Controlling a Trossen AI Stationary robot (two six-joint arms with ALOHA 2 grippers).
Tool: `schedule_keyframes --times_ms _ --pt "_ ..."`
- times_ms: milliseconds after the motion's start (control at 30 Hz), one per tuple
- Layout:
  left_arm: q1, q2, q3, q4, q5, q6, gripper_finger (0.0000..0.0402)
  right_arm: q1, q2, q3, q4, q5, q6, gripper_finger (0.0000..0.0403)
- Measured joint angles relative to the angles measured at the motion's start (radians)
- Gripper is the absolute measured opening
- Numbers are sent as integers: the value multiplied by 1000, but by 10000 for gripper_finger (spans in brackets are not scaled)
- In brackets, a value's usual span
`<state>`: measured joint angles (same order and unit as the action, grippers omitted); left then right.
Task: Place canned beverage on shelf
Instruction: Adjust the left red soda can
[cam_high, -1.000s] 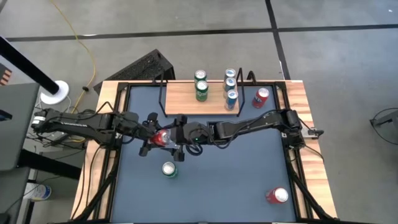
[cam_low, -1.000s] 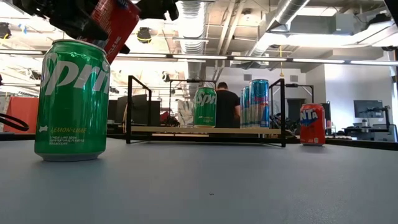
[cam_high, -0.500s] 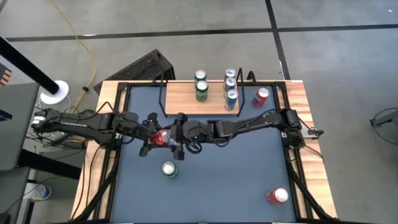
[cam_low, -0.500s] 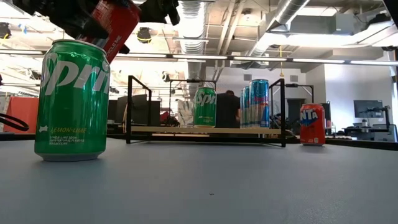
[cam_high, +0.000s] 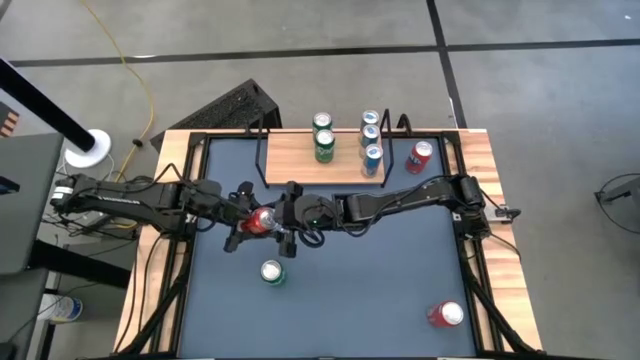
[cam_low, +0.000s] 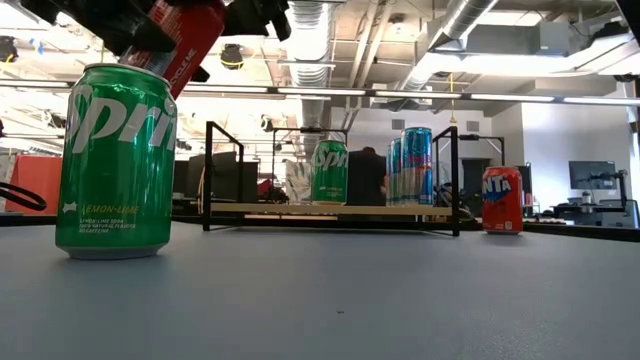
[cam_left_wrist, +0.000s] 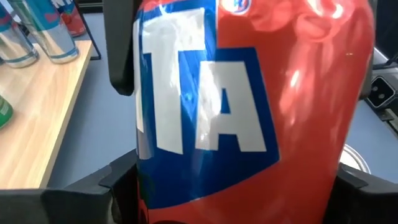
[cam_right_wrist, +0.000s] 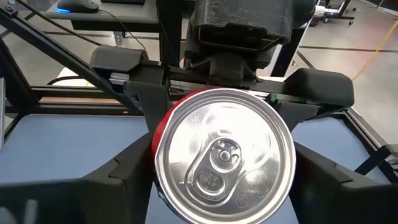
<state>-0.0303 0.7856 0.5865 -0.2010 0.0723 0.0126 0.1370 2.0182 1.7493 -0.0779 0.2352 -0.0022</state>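
Bright even ceiling light, glare on red can (cam_left_wrist: 292, 93), blurred close-up

Overhead looks down, low looks level — both share the shelf (cam_high: 322, 168).

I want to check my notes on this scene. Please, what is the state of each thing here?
Held red can: in the air, tilted, between both grippers.
Left gripper: shut on the held red can.
Right gripper: at that can's top end.
Green can: upright on the table.
Shelf: holds five upright cans.
Red can by shelf: upright on the table.
Corner can: upright on the table.
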Motion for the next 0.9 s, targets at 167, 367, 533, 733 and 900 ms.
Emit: schedule_keyframes --times_ms 167,367,533,733,900 --pt "1 0 1 -17 20 -27 323 3 -9 0 -55 0 2 247" --pt "7 -8 44 -148 -35 -35 328 3 -59 -1 -130 8 -6 247" --pt "8 -11 52 -277 -95 -62 329 -2 -146 -2 -386 10 21 247" --pt "8 -10 31 -371 -179 -90 330 19 -233 -2 -825 11 171 248" --pt "8 -9 15 -356 -164 -104 330 91 -287 -71 -1040 50 306 248"
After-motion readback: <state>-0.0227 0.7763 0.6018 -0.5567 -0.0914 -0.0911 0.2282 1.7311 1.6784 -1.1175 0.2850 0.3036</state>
